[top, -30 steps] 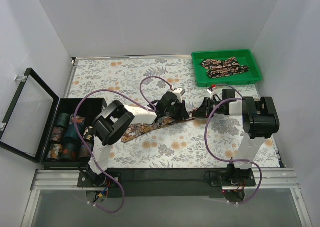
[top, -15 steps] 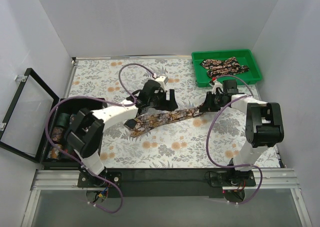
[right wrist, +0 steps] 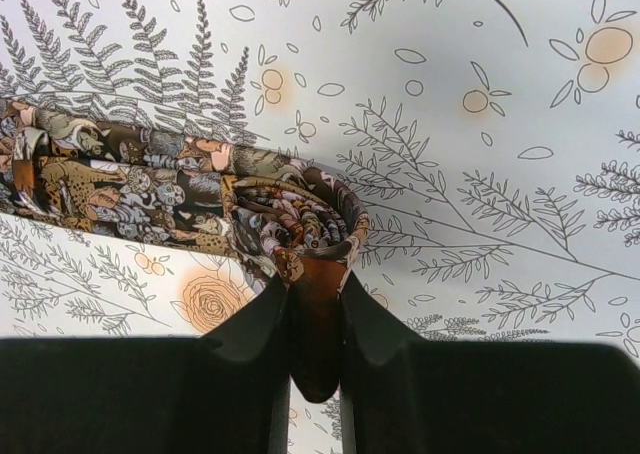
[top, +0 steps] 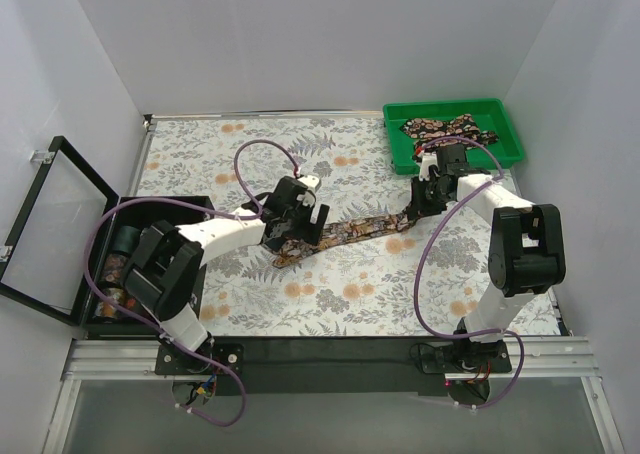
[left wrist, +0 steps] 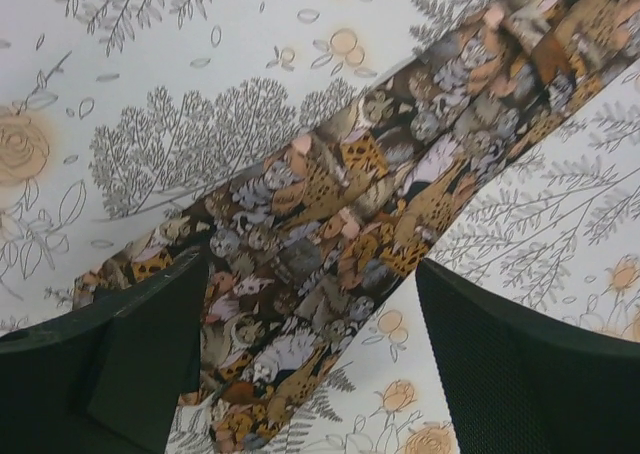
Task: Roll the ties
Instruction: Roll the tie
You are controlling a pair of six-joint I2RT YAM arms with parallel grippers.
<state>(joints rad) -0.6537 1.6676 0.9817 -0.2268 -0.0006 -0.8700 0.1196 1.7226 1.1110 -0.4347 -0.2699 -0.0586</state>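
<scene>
Placing everything off the green tray (top: 455, 163) in the far right corner, going left to right.

Furthest from the tray, at the left side of the tabletop (top: 220, 149), there's an open black box (top: 170, 203). It holds what look like finished rolls (top: 130, 269), though they're too small from above to be sure.

Next toward the tray is the left pincer (left wrist: 310, 274). Its jaws are spread wide over the broad end of the tie (left wrist: 340, 224), one finger either side of the cloth, gripping nothing. The tie lies flat on the tabletop, long axis slanting from that broad end up toward the tray.

At the tray end the narrow part is already wound into a small coil (right wrist: 295, 219). The right pincer (right wrist: 315, 309) is clamped shut on it, near the tray's front wall. More ties (top: 440, 129) lie loose in the tray itself.

What the next bit hinges on, I reckon: the unrolled length stretches from the right pincer away from the tray, so the coil has to travel along that line. The right arm is already on it, and the left arm is nearer the loose tail for pinning it.

Versus a second ago, the left pincer was closed on the tie much closer to the tray. It's let go and backed off toward the broad end. The right pincer has pulled nearer the tray, and the tie got dragged along with it.
</scene>
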